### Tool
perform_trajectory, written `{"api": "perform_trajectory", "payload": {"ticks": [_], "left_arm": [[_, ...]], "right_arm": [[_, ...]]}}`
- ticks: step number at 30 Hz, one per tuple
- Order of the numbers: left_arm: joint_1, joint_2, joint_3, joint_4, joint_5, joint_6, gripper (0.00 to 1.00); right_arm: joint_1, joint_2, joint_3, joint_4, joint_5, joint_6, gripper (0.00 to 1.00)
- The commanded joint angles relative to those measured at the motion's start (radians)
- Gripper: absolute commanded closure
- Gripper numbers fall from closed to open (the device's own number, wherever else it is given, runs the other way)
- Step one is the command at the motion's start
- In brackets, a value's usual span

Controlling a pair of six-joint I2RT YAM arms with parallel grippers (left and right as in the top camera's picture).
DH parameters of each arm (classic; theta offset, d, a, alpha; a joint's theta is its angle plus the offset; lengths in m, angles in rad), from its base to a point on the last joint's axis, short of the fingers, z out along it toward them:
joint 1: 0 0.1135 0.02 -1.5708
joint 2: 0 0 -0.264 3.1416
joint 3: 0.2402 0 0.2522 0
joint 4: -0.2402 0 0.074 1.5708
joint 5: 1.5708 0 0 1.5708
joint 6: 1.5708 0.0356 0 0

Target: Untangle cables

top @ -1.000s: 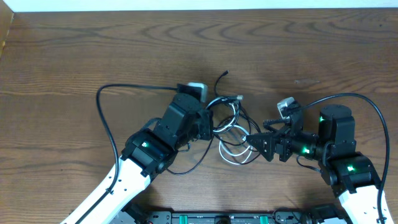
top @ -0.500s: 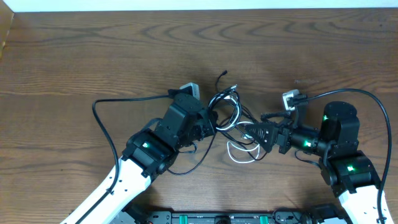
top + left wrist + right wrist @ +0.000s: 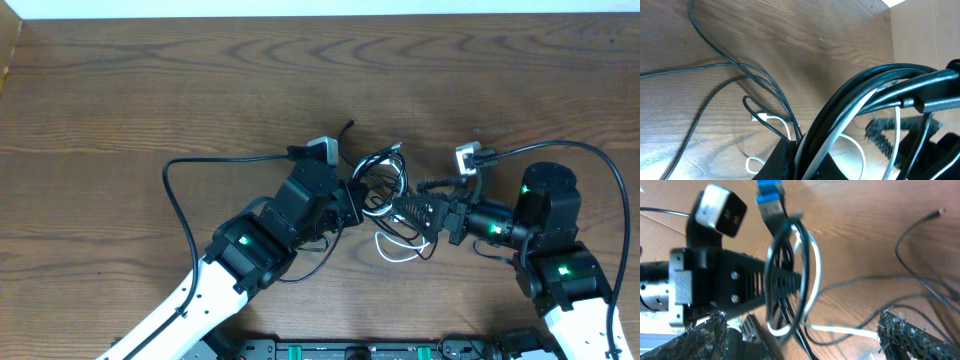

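Plainly, little of the untangling is done. Nearest the arms' bases, a slack loop of the white cable (image 3: pixel 394 248) hangs above the table (image 3: pixel 150 80) just under the right hand (image 3: pixel 408 208), with a few black strands beside it. That hand is spread wide with nothing between its fingers (image 3: pixel 707 335). In its own view the coil (image 3: pixel 790 265) hangs just ahead of the gap, near but, as far as I can tell, touching neither finger.

A step further out, the left hand (image 3: pixel 352 196) is pressed together on the cables (image 3: pixel 378 178). Its own view shows black and pale strands running out from between its fingers, apparently raised off the wood. The black cable (image 3: pixel 368 160) and the white one share the same turns (I cannot tell which strand crosses over which). So the hands face each other across the coil, the left holding it and the right free close beside it.

Beyond the coil, a thin black end (image 3: pixel 349 126) pokes toward the far side of the table, and a pale plug (image 3: pixel 397 148) sticks out at the coil's top right. Both look loose, which I judge a fair start. Nearly everything is left: the loops must be drawn apart and each cable laid out alone
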Motion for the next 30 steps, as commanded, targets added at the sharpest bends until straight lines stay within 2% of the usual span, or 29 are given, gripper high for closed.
{"api": "perform_trajectory", "payload": {"ticks": [1, 9, 10, 14, 19, 23, 28, 30], "left_arm": [[-0.017, -0.006, 0.002, 0.018, 0.015, -0.010, 0.93], [-0.047, -0.006, 0.002, 0.039, 0.015, -0.010, 0.93], [-0.052, -0.006, 0.002, 0.040, 0.014, -0.009, 0.93], [-0.052, -0.006, 0.002, 0.038, 0.014, -0.009, 0.92], [-0.052, -0.006, 0.002, 0.036, 0.011, -0.009, 0.93], [-0.052, -0.006, 0.002, 0.035, 0.010, 0.001, 0.92], [-0.052, -0.006, 0.002, 0.020, -0.019, 0.003, 0.92], [-0.052, -0.006, 0.002, 0.021, -0.021, 0.003, 0.83]], "right_arm": [[0.019, 0.001, -0.006, 0.035, -0.016, 0.019, 0.05], [0.084, 0.025, -0.006, 0.055, 0.003, 0.018, 0.09], [0.090, 0.047, -0.006, 0.059, 0.002, 0.018, 0.21], [0.090, 0.081, -0.006, 0.061, 0.002, 0.018, 0.39], [0.090, 0.092, -0.006, 0.063, 0.002, 0.018, 0.74], [0.090, 0.092, -0.006, 0.067, 0.002, 0.018, 0.97], [0.090, 0.092, -0.006, 0.066, 0.002, 0.018, 0.99], [0.090, 0.092, -0.006, 0.066, 0.002, 0.018, 0.99]]}}
